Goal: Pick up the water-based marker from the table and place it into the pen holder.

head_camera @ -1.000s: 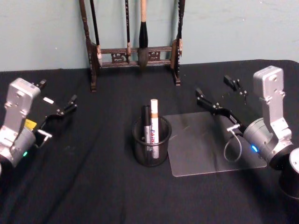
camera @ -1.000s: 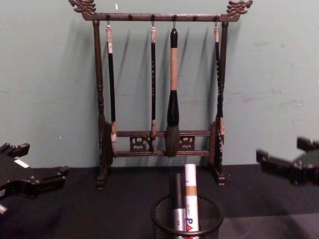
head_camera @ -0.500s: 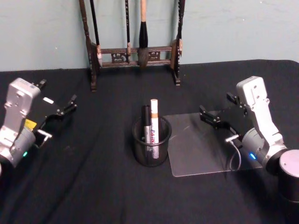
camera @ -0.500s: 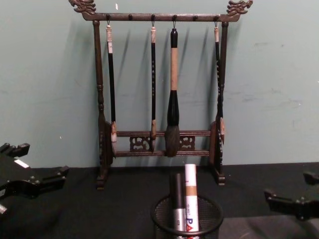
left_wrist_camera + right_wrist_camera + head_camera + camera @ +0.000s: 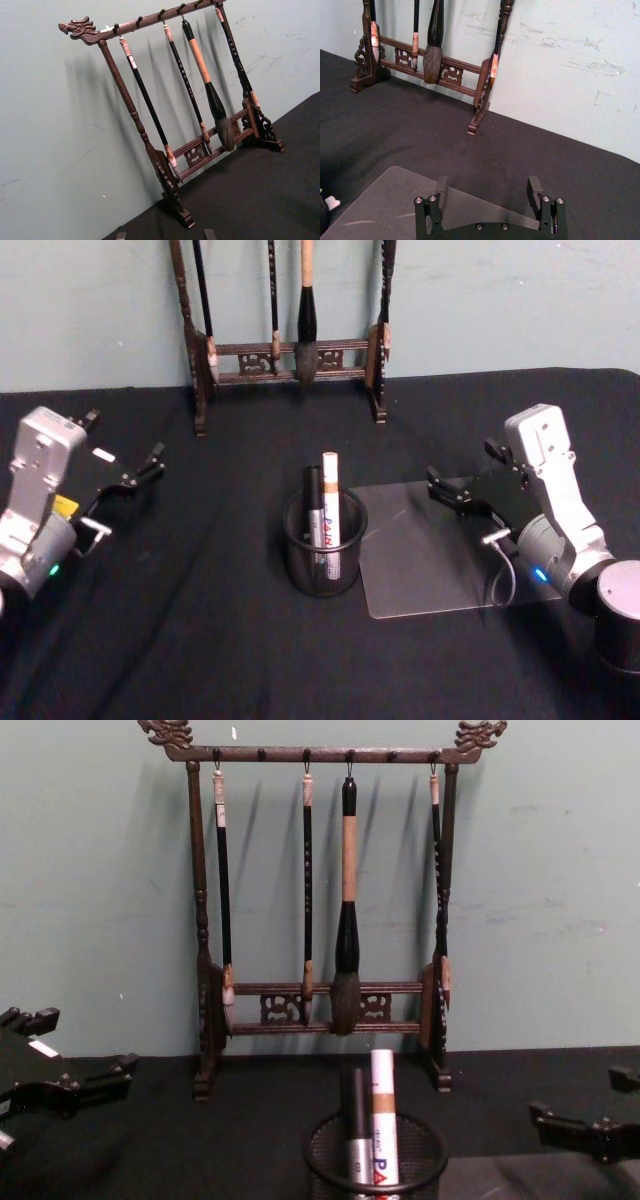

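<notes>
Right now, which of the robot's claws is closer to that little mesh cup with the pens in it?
The right gripper, open over the clear sheet just beside the pen holder. The left gripper, also open, sits farther off toward the table's left side.

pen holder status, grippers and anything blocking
Left gripper open, parked at table's left. Right gripper open, empty, over clear mat. Two markers upright in pen holder. Nothing blocking.

The silver-and-black left gripper [image 5: 125, 472] sits at the table's left side, its black fingers spread and empty. The matching right gripper [image 5: 468, 478] hangs low at the right side, fingers [image 5: 441, 186] parted, holding nothing.
</notes>
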Controlling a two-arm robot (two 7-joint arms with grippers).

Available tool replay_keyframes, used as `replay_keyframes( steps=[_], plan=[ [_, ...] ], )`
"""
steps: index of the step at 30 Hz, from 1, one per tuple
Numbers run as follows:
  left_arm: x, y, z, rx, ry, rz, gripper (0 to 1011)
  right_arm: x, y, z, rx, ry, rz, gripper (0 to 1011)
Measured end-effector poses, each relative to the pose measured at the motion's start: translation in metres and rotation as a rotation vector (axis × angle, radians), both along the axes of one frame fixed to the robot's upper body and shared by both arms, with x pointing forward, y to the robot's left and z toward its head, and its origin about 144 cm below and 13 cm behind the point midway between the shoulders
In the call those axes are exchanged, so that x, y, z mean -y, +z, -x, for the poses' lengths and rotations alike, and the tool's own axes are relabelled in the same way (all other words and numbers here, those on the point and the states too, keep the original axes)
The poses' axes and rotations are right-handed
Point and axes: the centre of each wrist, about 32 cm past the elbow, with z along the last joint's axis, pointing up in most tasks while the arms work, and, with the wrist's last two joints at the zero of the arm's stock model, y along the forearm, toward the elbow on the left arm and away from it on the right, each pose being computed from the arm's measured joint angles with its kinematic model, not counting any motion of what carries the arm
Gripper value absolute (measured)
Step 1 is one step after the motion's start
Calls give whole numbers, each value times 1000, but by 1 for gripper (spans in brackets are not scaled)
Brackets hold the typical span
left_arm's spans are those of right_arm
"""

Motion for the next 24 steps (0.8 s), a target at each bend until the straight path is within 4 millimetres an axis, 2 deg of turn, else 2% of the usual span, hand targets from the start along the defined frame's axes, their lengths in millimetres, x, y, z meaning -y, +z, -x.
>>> replay_keyframes(
  steps=[24],
  plan=[
    [0, 0, 0, 0, 0, 0, 1001, 0, 1, 0, 3, 3, -3, 1002]
  ],
)
